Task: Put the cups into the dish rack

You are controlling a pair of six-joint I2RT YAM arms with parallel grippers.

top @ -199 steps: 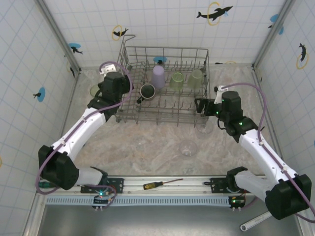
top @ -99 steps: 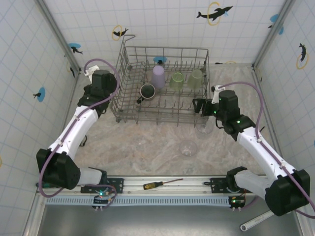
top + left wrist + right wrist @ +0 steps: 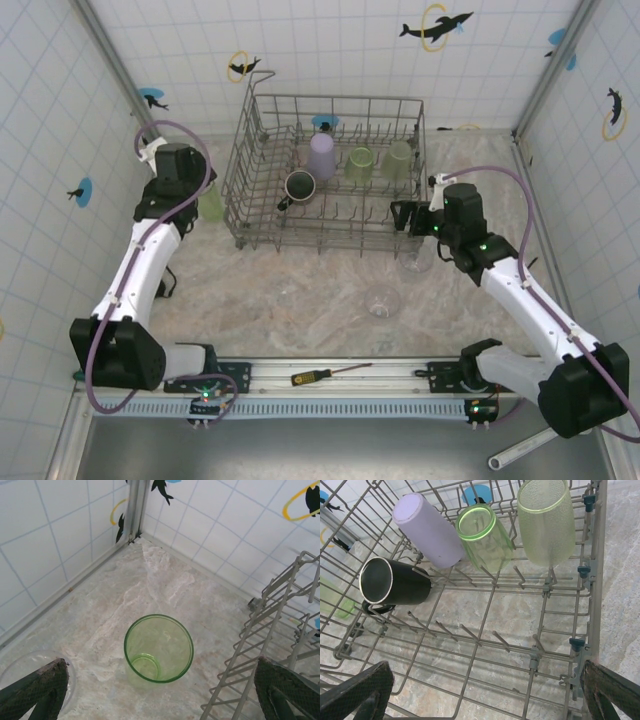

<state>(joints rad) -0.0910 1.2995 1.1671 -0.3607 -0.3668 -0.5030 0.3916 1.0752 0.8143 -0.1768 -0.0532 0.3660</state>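
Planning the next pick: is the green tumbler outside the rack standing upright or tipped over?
Upright: the green tumbler stands mouth-up on the table, its round rim and base seen from above.

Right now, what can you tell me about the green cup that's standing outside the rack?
It is a see-through green tumbler, plastic or glass by its look, round, narrowing toward a thick base. It stands upright, mouth up and empty, on the marbled table, near the corner of the tiled walls. The dish rack is beside it, not touching; a clear glass sits apart on the other side. Nothing holds it.
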